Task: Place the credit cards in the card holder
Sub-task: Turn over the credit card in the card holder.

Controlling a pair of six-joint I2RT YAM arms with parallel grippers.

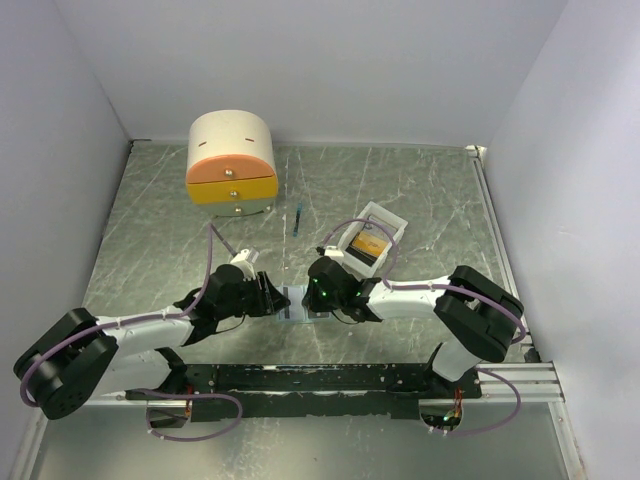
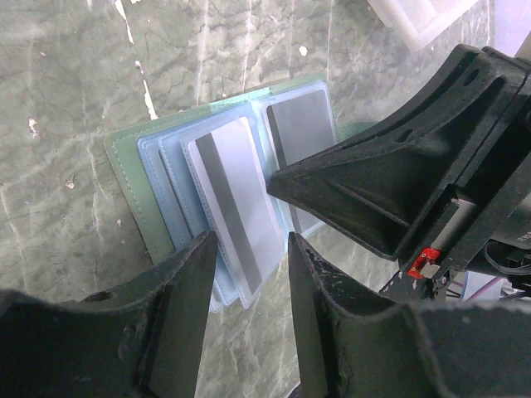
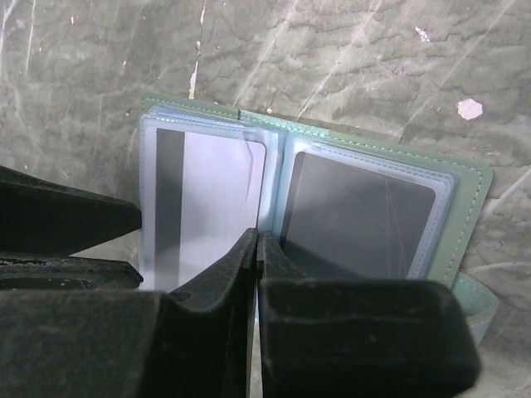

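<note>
As the card holder lies opened flat on the table, near the front edge and just between the two grippers, its clear pockets face upward inside the green cover. One page holds a dark card, which appears to sit fully in its pocket. On the other page lies a pale card with a dark magnetic stripe along its length. Its far end is in a pocket, and its near end seems to me to be inside it too.

The long axis of this card runs from front to back, across the way the left gripper points. Its jaws stand apart with the card's near end between them; whether the pads touch the pocket's edges I cannot tell. The right gripper has its jaws together, holding nothing, and its tip is set on the fold between the two pages, as if to pin the holder down.

No brand, name or number can be read; only the stripe shows. Farther back are a white tray with something yellow-orange inside, too small to identify, a thin blue stick and a cream-and-orange drawer box.
</note>
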